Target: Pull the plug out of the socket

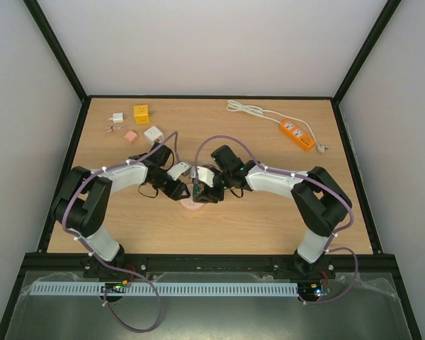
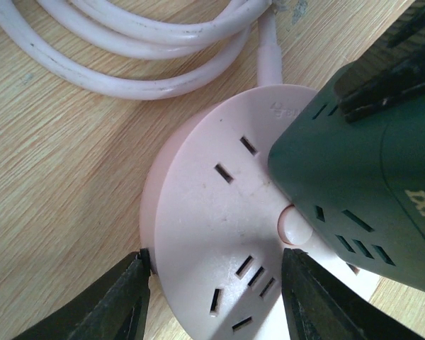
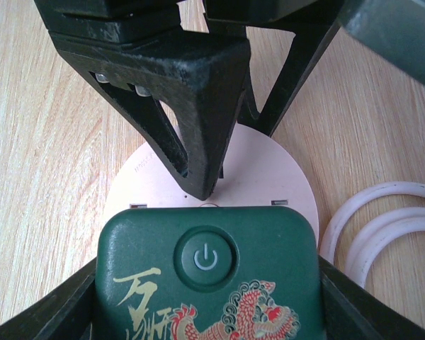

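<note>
A round pink socket [image 1: 191, 206] lies flat mid-table, its white cord [image 2: 127, 71] coiled beside it. A dark green plug [image 3: 209, 276] with a power button and dragon print sits in the socket [image 3: 269, 177]. My right gripper [image 3: 209, 315] is shut on the plug, one finger on each side of it. My left gripper [image 2: 216, 297] holds the socket [image 2: 205, 212]: its left finger [image 2: 113, 304] touches the rim and its right finger [image 2: 319, 304] rests on the top face next to the plug [image 2: 368, 177]. In the top view both grippers [image 1: 186, 195] [image 1: 201, 193] meet over the socket.
An orange power strip [image 1: 297, 134] with a white cable [image 1: 251, 110] lies at the back right. A yellow adapter [image 1: 141, 113], two white adapters [image 1: 154, 134] [image 1: 117, 117] and a small pink one [image 1: 130, 137] lie at the back left. Black frame rails border the table.
</note>
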Robot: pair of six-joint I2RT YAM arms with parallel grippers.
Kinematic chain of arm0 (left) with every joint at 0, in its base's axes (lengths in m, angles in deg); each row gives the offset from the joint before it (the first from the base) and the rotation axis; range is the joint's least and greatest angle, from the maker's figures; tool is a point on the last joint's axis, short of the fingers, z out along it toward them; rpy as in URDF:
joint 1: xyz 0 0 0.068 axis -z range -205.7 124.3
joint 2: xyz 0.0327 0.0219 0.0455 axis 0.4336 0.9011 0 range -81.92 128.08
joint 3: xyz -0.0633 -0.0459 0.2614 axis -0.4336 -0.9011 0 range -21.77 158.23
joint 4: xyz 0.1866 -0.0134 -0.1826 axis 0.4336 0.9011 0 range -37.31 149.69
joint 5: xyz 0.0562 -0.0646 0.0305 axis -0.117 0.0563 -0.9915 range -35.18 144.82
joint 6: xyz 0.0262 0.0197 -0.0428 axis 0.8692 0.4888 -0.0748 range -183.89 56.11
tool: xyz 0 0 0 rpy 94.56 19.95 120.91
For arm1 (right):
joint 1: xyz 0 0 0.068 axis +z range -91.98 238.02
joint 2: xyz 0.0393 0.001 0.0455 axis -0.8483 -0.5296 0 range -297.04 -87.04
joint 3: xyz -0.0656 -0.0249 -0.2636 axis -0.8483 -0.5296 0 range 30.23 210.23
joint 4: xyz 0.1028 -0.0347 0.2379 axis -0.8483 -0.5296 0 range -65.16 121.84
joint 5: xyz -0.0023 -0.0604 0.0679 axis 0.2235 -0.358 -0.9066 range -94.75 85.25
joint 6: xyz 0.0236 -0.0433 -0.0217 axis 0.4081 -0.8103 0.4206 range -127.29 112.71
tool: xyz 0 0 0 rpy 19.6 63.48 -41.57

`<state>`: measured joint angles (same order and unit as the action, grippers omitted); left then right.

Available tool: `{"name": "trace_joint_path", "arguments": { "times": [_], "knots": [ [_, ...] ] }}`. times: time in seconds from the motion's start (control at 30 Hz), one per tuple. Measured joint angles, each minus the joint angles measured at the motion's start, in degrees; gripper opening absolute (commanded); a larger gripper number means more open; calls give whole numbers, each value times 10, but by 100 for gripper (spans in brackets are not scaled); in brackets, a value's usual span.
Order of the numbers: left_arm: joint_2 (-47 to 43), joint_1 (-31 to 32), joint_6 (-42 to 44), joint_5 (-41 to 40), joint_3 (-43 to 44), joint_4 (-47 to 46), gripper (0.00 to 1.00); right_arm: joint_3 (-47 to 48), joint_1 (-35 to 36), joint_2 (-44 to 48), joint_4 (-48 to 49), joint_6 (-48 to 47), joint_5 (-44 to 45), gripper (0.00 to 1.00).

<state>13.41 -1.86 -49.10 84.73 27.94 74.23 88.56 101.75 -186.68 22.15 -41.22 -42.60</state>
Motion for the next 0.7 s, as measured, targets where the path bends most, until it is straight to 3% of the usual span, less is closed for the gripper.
{"name": "trace_joint_path", "arguments": {
  "times": [0.7],
  "knots": [
    [9, 26, -3, -30, 16, -17, 50, 8, -2, 10, -33, 21, 24, 21]
  ]
}}
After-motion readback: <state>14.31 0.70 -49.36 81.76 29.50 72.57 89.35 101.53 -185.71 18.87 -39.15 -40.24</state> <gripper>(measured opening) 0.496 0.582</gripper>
